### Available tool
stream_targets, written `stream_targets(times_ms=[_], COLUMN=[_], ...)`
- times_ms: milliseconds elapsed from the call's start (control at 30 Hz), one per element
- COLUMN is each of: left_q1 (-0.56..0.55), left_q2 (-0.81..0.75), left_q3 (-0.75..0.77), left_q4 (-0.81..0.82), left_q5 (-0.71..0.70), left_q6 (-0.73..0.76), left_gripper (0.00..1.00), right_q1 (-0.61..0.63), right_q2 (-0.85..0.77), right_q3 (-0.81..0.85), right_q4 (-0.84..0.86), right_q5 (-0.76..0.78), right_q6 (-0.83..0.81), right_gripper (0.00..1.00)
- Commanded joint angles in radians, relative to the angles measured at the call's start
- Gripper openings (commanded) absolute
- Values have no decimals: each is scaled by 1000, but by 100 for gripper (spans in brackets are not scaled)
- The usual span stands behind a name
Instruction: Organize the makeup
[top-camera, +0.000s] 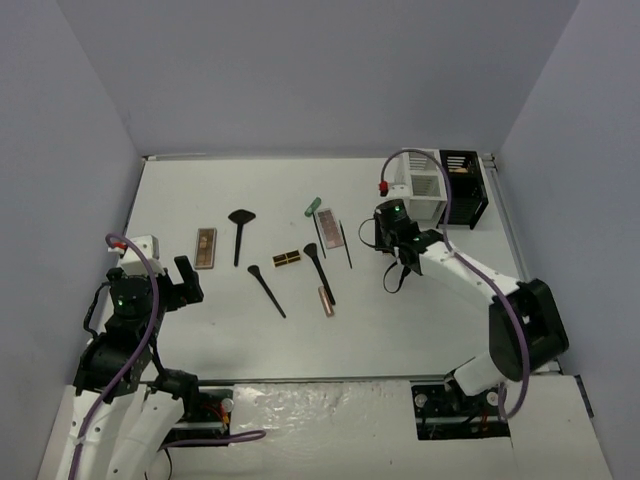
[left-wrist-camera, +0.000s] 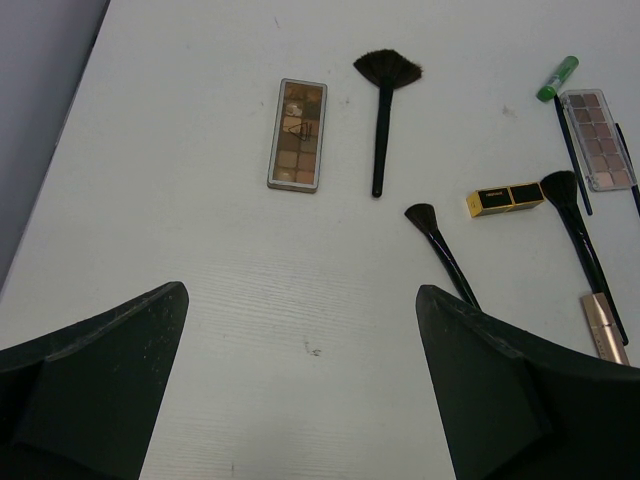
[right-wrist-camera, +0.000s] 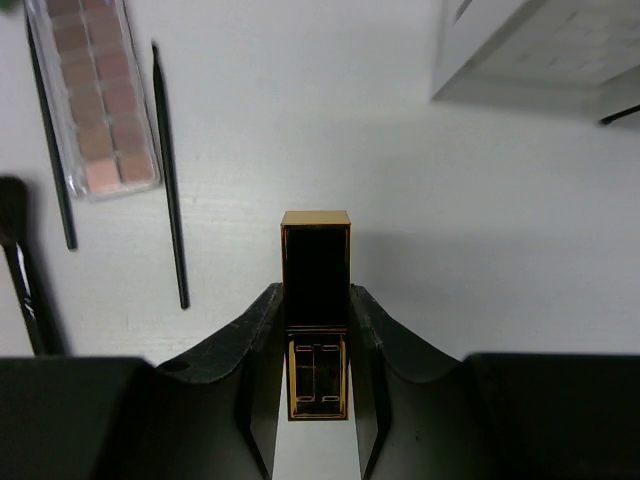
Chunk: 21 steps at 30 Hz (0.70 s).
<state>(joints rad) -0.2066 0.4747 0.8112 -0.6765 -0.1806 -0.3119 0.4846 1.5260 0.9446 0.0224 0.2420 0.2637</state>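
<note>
Mid pick-up: clamps the black-gold case (right-wrist-camera: 315, 250) in the right hand (right-wrist-camera: 315, 290), near the white organizer (right-wrist-camera: 530, 50), with the left hand (left-wrist-camera: 302, 290) spread wide, empty. Needs next a lift into a compartment.

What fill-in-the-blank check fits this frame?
1. The right gripper grips a black-gold case, while the jaws of the left gripper are wide ____.
2. Beside the brown palette lies a black ____ with fanned bristles.
3. The tube nearest the pink palette is ____.
Missing words: open, brush, green.
</note>
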Motion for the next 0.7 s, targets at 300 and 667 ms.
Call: stream_targets(times_ms=[300,667], left_q1=[7,9], left_q2=[20,26], left_q3=[20,22], left_q4=[42,42], left_q5=[-3,-10], left_q6=[-10,-9], left_gripper=[97,97], right_q1=[-386,-594], right_q2=[-144,101], right_q3=[92,249], right_q4=[520,669], right_q5=[27,-134], right_q6=[-160,-124], right_gripper=[0,0])
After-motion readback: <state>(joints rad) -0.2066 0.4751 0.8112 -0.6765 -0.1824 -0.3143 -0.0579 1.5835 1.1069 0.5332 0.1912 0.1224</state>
